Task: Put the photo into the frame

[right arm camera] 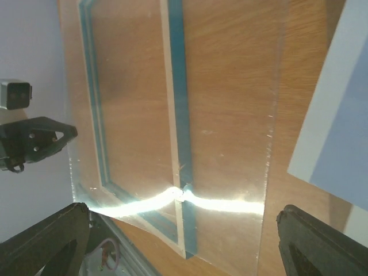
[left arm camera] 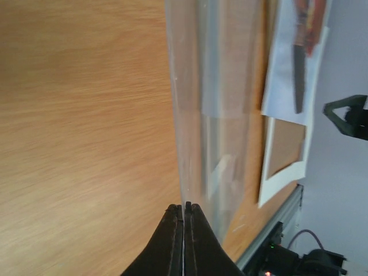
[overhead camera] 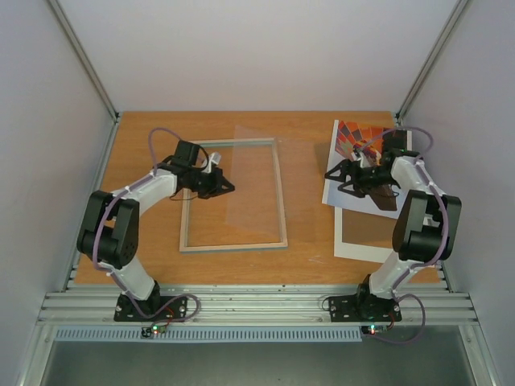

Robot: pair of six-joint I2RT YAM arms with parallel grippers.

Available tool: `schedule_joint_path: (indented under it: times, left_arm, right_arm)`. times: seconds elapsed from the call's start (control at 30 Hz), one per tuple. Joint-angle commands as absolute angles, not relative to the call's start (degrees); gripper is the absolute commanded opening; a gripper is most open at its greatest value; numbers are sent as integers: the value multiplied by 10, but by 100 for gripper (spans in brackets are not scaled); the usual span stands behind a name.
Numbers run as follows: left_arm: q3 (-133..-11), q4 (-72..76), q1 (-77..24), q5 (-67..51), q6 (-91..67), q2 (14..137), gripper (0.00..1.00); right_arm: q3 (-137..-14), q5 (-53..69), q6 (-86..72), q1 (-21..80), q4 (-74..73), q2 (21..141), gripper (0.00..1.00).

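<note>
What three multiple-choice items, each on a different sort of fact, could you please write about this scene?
1. Front edges of the frame are: A red; B turquoise; C black.
2. The photo lies: A inside the frame; B right of it, partly over the white mat; C left of it.
3. Jaws of the right gripper are: A open; B shut on the photo; C shut on the mat.
B, turquoise rails in the right wrist view; B, clear from above; A, they stand wide apart.
</note>
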State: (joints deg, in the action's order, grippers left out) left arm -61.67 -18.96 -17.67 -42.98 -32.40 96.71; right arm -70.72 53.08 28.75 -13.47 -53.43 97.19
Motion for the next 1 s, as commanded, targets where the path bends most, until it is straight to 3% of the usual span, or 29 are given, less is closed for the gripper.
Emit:
schedule_joint_path:
  times: [0.0,0.43,0.6,0.83,0.97]
  left_arm:
    - [-589,-251,-147,-408,-245,963,1]
    - [-596,-267,-106,-375,-226,1072,0]
    - [-598,-257,-103,-389,-226,1084,0]
    - [-583,-247,-105,-394,-218,1057,1]
    - [-581,-261,-105,-386,-202,1020,0]
  right_arm:
    - [-695,521,225,-101,-460,1001,89]
    - [-682,495,172,-28,-384,1103,82]
    - [-681,504,159,-12,-363,1125,74]
    - [-685,557,113,0,-318,1142,44]
    - [-688,577,95,23,-303,1132,18]
